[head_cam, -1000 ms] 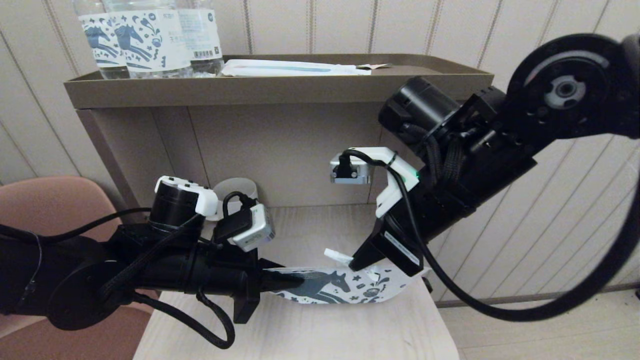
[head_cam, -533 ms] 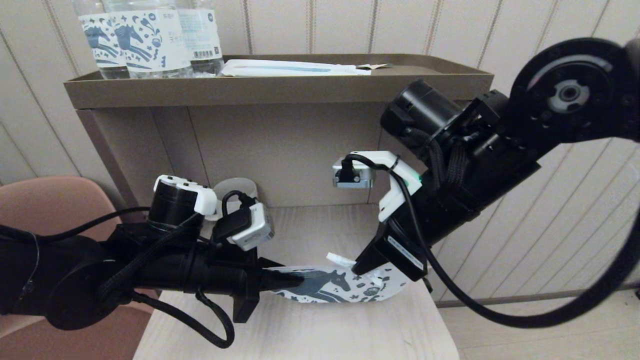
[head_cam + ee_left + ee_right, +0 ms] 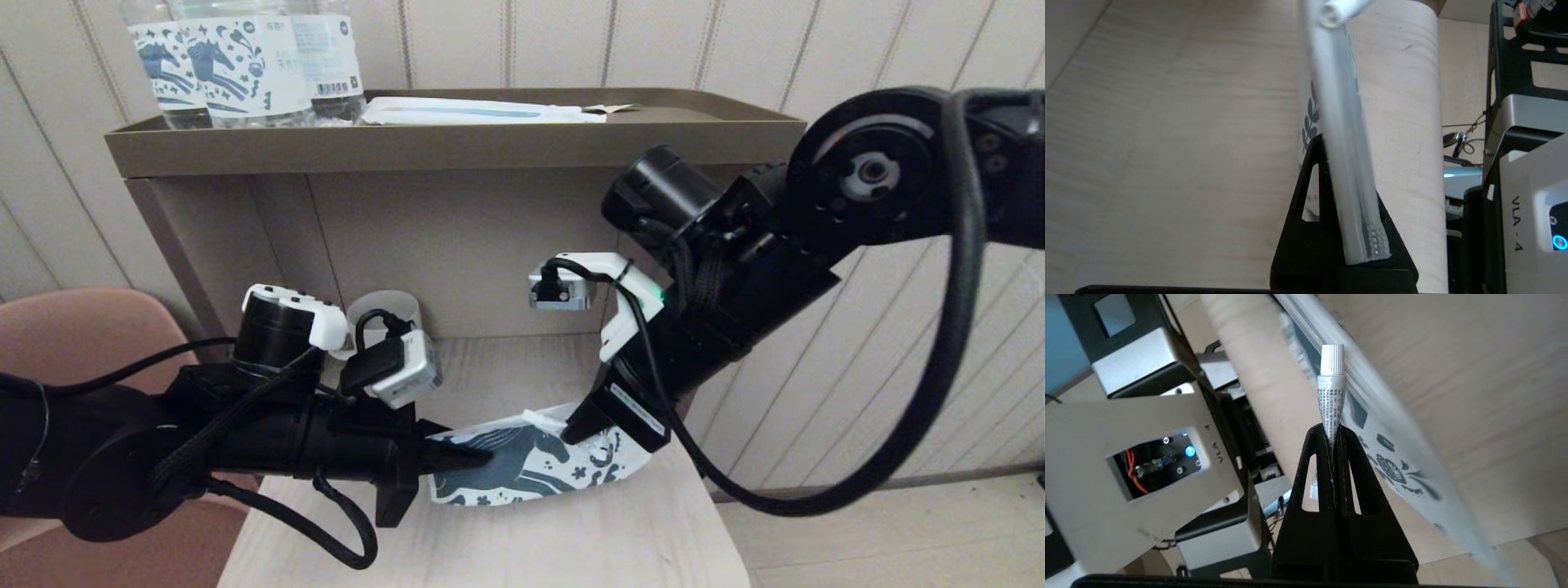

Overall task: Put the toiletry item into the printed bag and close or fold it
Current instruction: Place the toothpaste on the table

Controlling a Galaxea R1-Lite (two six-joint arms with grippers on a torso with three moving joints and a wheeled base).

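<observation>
The printed bag point(image 3: 522, 469), white with a dark teal horse, hangs bowed just above the light wood table point(image 3: 531, 543). My left gripper point(image 3: 482, 459) is shut on the bag's left end; the left wrist view shows the bag point(image 3: 1349, 171) edge-on, pinched in that gripper point(image 3: 1339, 163). My right gripper point(image 3: 575, 429) is shut on the toiletry item point(image 3: 1332, 392), a thin white printed tube with a ribbed cap. The cap end point(image 3: 543, 419) sits at the bag's top edge near the zip strip. In the right wrist view the bag point(image 3: 1404, 461) lies beside and beyond this gripper point(image 3: 1333, 430).
A brown shelf tray point(image 3: 449, 147) above the table carries clear bottles with horse labels point(image 3: 237, 69) and a long white packet with a blue stripe point(image 3: 473, 112). A white cup point(image 3: 384, 314) stands behind the left wrist. A pink chair point(image 3: 82, 327) is at the left.
My right gripper has moved only slightly, with the tube's cap still at the bag's top edge. The bag has tilted flatter, its printed face turned more up to the head camera. The left arm shifted slightly.
</observation>
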